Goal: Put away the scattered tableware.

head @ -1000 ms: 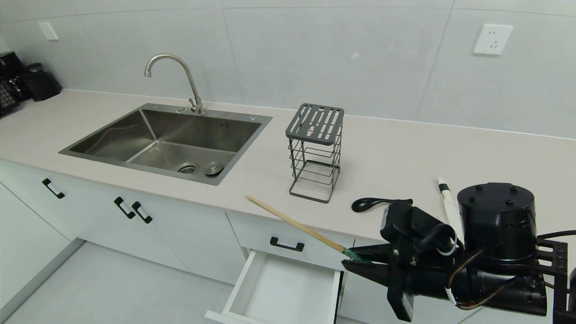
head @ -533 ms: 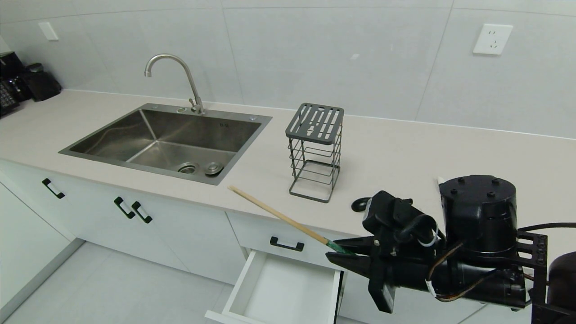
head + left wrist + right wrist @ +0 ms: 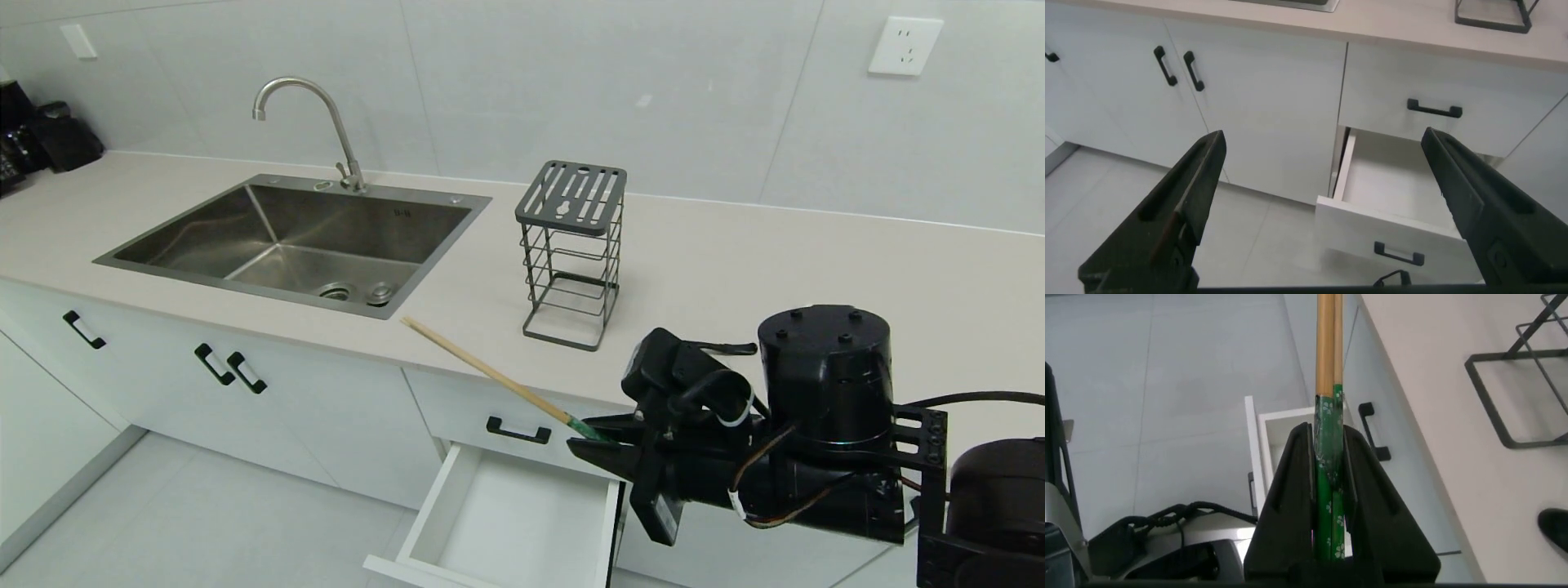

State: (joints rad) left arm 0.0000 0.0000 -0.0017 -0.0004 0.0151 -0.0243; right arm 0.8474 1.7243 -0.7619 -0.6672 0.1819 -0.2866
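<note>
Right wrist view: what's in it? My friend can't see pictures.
Two black fingers pinch a pair of wooden chopsticks by their green ends. Behind them, a white drawer stands open below the pale counter.

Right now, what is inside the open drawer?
The drawer shows a bare white floor. Its back part lies under the counter, and the right gripper covers one corner, so those parts cannot be checked.

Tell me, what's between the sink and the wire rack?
Nothing. In the head view, only bare countertop lies between the sink and the wire rack.
</note>
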